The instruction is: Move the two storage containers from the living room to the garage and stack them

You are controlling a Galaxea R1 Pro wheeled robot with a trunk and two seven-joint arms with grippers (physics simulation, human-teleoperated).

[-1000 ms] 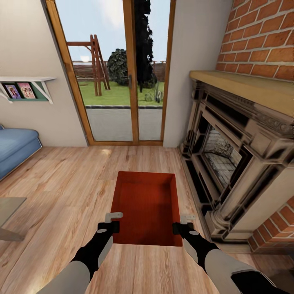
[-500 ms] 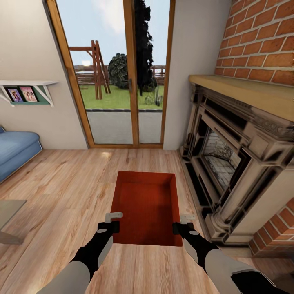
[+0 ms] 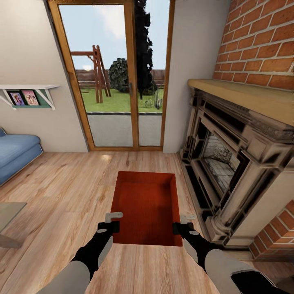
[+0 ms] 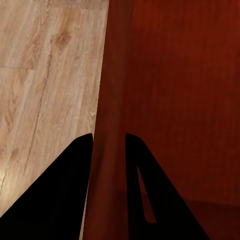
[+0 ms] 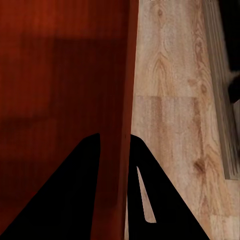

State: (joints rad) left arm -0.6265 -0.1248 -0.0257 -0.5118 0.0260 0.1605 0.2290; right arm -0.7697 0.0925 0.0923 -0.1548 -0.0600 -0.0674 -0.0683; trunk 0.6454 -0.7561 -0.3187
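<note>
Both forearms are pale grey tubes that taper into glossy black wrist sections. The left gripper (image 3: pixel 115 221) and right gripper (image 3: pixel 182 222) have black housings with light grey finger brackets; their fingers (image 4: pixel 65 200) render flat black.

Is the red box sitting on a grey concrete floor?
No, the storage container is held over light wood planks, with the fireplace beside it.

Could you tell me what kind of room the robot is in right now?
It looks like a living room: a brick-and-carved-stone fireplace on the right, a blue sofa at the left, and wood-framed glass doors opening onto a garden, all over a light wood-plank floor.
</note>
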